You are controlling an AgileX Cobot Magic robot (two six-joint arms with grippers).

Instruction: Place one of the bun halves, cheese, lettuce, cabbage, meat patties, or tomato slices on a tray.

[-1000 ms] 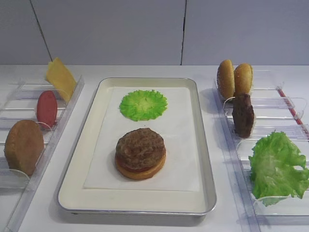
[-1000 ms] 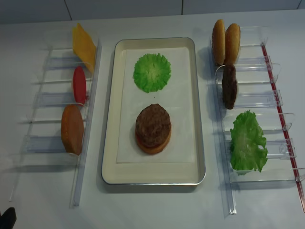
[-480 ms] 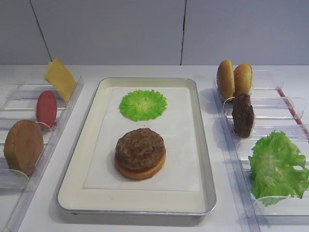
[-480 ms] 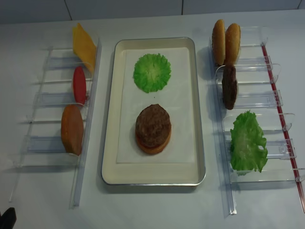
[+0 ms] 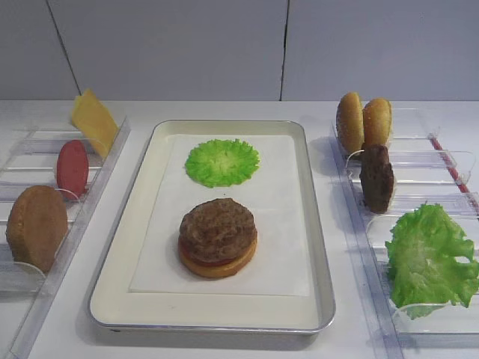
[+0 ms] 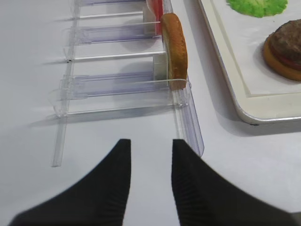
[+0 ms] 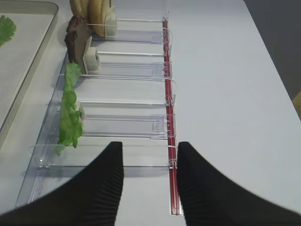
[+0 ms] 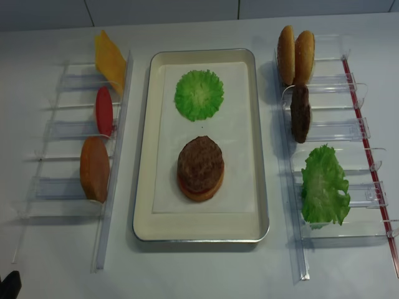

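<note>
The silver tray point(image 5: 323, 293) lined with white paper holds a stack of a bun half, a tomato slice and a meat patty point(image 5: 218, 228), with flat green cabbage point(image 5: 222, 161) behind it. The left rack carries cheese point(image 5: 94, 122), a tomato slice point(image 5: 72, 168) and a bun half point(image 5: 36, 226). On the right rack stand two bun halves point(image 5: 363, 121), a second patty point(image 5: 376, 178) and lettuce point(image 5: 430, 258). My right gripper point(image 7: 150, 147) hangs open and empty short of the near end of the right rack. My left gripper point(image 6: 151, 143) is open and empty over bare table, short of the left rack.
Clear plastic racks flank the tray, the left rack point(image 6: 117, 84) and the right rack point(image 7: 122, 125), which has a red strip point(image 7: 170, 141) along its outer side. White table surrounds them and a grey wall stands behind.
</note>
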